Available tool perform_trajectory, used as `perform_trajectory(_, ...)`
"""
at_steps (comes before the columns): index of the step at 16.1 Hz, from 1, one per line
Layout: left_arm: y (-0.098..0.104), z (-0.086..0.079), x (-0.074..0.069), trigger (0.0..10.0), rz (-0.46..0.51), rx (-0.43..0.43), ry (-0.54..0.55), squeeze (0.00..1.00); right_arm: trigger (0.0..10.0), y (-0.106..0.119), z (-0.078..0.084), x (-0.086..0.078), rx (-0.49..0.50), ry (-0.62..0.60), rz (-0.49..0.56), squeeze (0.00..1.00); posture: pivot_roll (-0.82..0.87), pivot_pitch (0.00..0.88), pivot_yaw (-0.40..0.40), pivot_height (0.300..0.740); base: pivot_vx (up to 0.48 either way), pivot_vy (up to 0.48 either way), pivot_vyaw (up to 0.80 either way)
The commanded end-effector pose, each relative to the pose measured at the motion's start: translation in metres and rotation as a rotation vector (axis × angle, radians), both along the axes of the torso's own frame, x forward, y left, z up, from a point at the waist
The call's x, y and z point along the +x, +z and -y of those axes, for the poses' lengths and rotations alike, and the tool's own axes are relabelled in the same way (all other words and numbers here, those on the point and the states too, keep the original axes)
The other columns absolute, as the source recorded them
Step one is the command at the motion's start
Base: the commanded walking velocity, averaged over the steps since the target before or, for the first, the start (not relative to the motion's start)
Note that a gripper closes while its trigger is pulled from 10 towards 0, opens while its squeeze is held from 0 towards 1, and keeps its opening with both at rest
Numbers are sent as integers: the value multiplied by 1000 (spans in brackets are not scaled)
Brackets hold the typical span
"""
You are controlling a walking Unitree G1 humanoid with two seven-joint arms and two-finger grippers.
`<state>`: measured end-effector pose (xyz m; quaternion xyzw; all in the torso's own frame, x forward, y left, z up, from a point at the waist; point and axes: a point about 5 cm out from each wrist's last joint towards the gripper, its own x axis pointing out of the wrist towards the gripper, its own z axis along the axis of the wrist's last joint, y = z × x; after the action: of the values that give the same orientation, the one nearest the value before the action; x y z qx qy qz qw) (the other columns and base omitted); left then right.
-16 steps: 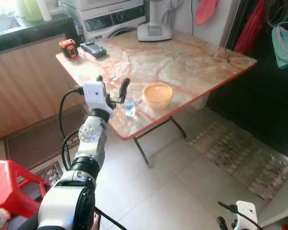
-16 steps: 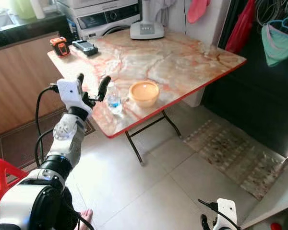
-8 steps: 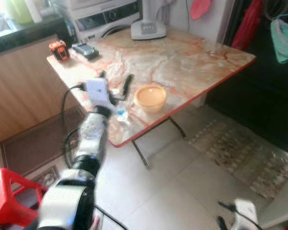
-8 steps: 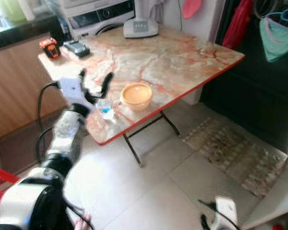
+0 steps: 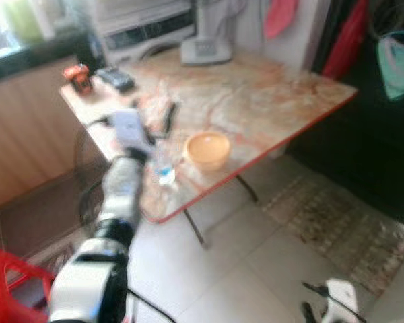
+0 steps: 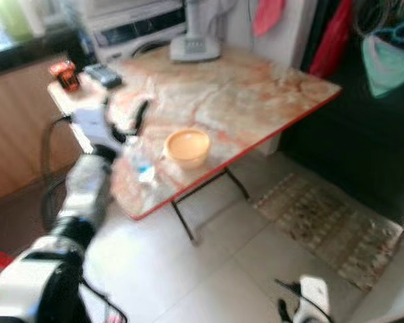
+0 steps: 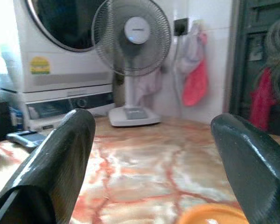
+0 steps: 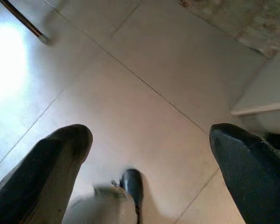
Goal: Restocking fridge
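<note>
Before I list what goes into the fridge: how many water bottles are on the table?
1. A small clear water bottle stands near the table's front edge, beside the orange bowl and lower than the open left claw. The views are blurred.

No text can be read anywhere. The washing machine carries a yellow and green sticker, and the small water bottle on the tabletop has a blue label, but both are too blurred to make out.

A marble-patterned folding table stands on pale floor tiles, a washing machine and white fan behind.
</note>
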<state>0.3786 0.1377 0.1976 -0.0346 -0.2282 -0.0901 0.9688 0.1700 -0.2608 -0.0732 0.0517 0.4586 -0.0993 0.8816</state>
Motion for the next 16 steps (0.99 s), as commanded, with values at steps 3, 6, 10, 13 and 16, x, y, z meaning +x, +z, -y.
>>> perform_trajectory(3, 6, 9, 1, 10000, 12, -13, -27, 0, 10000, -1, 6, -6, -15, -15, -17, 0, -103, 0, 77, 740, 299, 0, 0)
perform_trajectory(6, 7, 9, 1, 10000, 15, -7, -27, 0, 10000, 0, 7, -5, -18, -18, -12, 0, -98, 0, 79, 740, 299, 0, 0)
perform_trajectory(10, 9, 9, 0, 10000, 26, -15, -34, 0, 10000, 0, 5, -3, -17, -15, -9, 0, -85, 5, 86, 740, 298, 0, 0)
perform_trajectory(13, 16, 9, -2, 10000, 56, -25, -37, 0, 10000, -3, 2, -7, -19, -27, -13, 0, -70, 58, 101, 740, 0, 0, 0)
perform_trajectory(16, 16, 2, -11, 10000, 60, -40, -14, 0, 10000, -13, -9, -25, -1, -41, -60, 0, -54, 57, 107, 740, 0, 0, 0)
